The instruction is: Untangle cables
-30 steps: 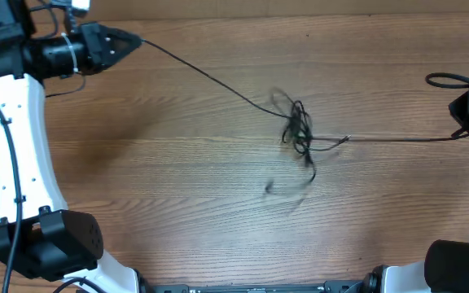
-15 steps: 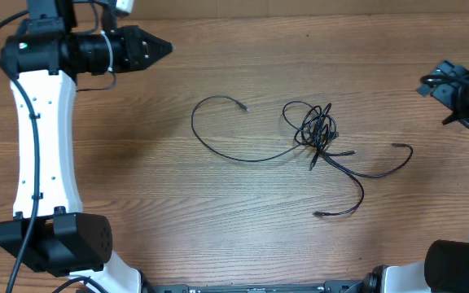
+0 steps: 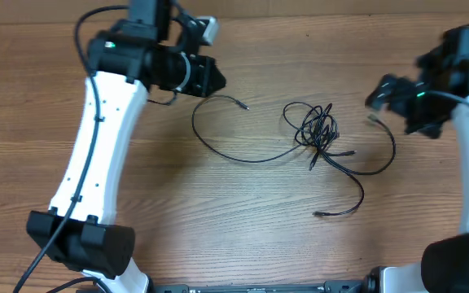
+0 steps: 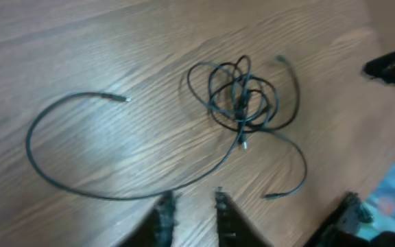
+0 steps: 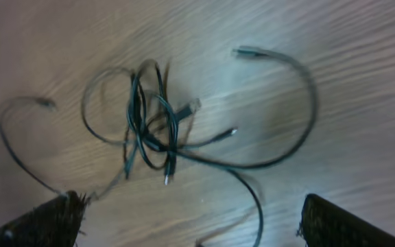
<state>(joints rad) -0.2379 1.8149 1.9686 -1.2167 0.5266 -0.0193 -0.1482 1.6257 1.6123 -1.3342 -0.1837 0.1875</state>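
- Overhead view: the thin black cables (image 3: 319,132) lie on the light-brown wood-grain table (image 3: 218,212), right of centre. There is a knot in the middle, and loose strands run out from it.
- One long strand curves left from the knot and ends in a small plug (image 3: 243,106) near the left gripper (image 3: 216,79). Another arcs right, its end close under the right gripper (image 3: 379,94). A third ends toward the near edge. Neither gripper touches any strand.
- The overhead view does not show how either pair of fingers stands; the wrist views do.
- Left wrist view: the left gripper (image 4: 192,200) is above bare table. Its fingers (image 4: 163,213) are parted by a narrow gap with nothing between them. The long strand's curve passes just beyond the tips.
- Right wrist view, blurred: the right gripper (image 5: 190,206) has its fingers (image 5: 46,219) spread wide, at the frame's two lower corners, and holds nothing. The knot fills the middle of the frame, ahead of the fingers.
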